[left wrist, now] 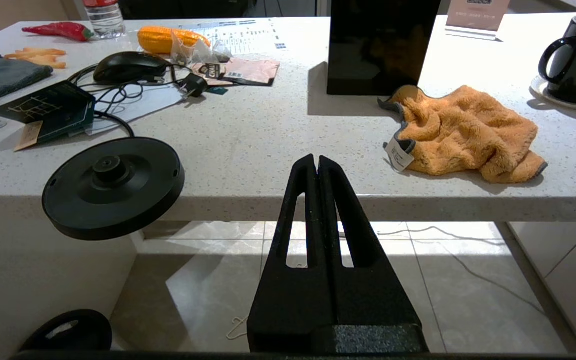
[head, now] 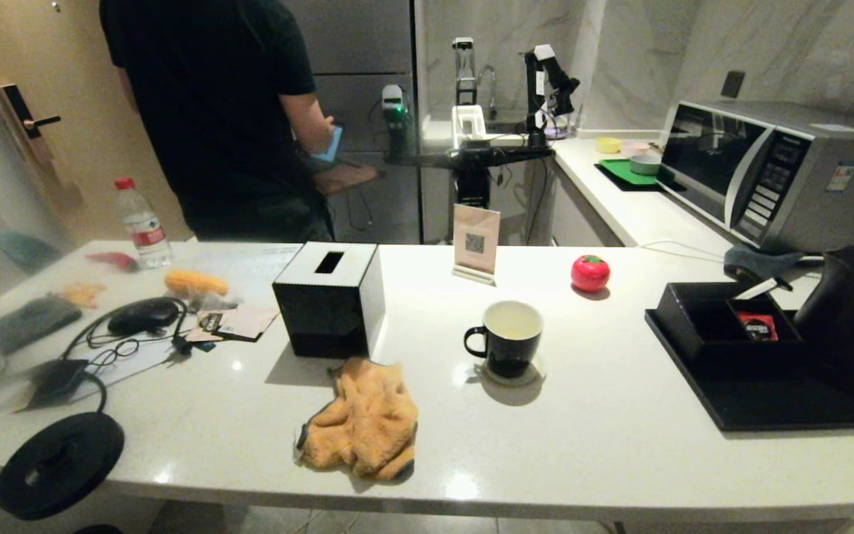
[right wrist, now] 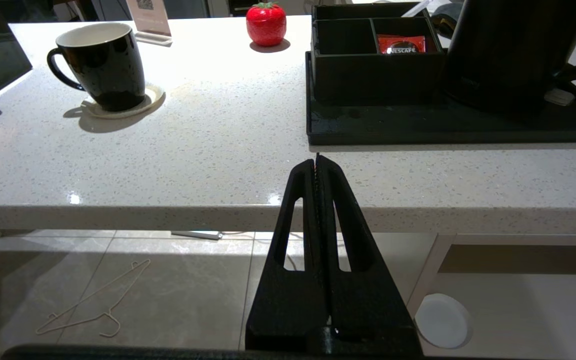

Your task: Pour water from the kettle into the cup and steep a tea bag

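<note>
On your far left, the kettle's round black base [left wrist: 113,187] overhangs the near edge of the counter [head: 605,445], with a mouse [left wrist: 129,66] and cords behind it. The left gripper [left wrist: 316,161] hangs above the counter's height, off the surface, its fingers pressed closed on nothing; leave it parked there.

Moving right, you pass the black tissue box [head: 329,298] and the crumpled orange cloth [head: 362,419], then the cup [head: 508,339] on its small saucer [head: 514,373] near the middle of the counter, handle turned to the robot's left. Its white inside looks dry, though you cannot be sure from here. No tea bag can be picked out for certain.

The right gripper [right wrist: 317,161] also sits above the counter's height, fingers closed and empty, facing the black tray [right wrist: 438,129]. The kettle [head: 853,315] stands on that tray at the far right, its handle pointing away from the cup.

The step in hand is probably reaching for the kettle with the right arm. Open the fingers before you advance, clear the counter edge and tray lip, take the handle squarely and lift straight before travelling left.

Legible writing: the red sachet [right wrist: 401,44] in the tray's organizer box [right wrist: 375,70] reads "NESCAFE". The card [head: 476,243] behind the cup bears a QR code.
</note>
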`<state>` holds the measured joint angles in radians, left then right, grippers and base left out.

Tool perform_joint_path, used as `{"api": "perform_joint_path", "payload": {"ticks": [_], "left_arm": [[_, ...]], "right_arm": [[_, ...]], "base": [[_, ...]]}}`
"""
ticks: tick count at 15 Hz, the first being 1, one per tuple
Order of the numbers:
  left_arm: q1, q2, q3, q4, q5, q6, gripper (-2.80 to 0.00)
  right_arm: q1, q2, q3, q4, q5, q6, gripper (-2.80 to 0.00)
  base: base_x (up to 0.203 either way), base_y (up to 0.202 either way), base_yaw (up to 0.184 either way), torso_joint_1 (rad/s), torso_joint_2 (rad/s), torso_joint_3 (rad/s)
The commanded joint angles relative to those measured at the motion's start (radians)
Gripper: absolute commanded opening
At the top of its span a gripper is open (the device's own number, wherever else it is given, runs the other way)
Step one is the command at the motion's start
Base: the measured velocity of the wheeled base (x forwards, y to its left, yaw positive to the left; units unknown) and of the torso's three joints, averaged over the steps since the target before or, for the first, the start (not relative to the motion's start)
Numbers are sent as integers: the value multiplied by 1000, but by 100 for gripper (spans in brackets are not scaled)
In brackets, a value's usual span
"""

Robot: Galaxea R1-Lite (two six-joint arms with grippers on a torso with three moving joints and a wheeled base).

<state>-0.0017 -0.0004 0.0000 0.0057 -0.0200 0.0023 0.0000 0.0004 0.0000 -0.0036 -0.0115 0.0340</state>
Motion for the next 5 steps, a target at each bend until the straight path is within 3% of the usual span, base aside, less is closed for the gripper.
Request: {"api": "perform_joint_path", "payload": {"ticks": [1, 5], "left_arm": [[0, 0, 0, 0, -1, 1, -280], [0, 0, 0, 0, 0, 1, -280]], "right_arm": [[0, 0, 0, 0, 1, 1, -280], [0, 0, 0, 0, 1, 1, -280]], "base": [[0, 0, 0, 0, 0, 0], [0, 0, 0, 0, 0, 0]]}}
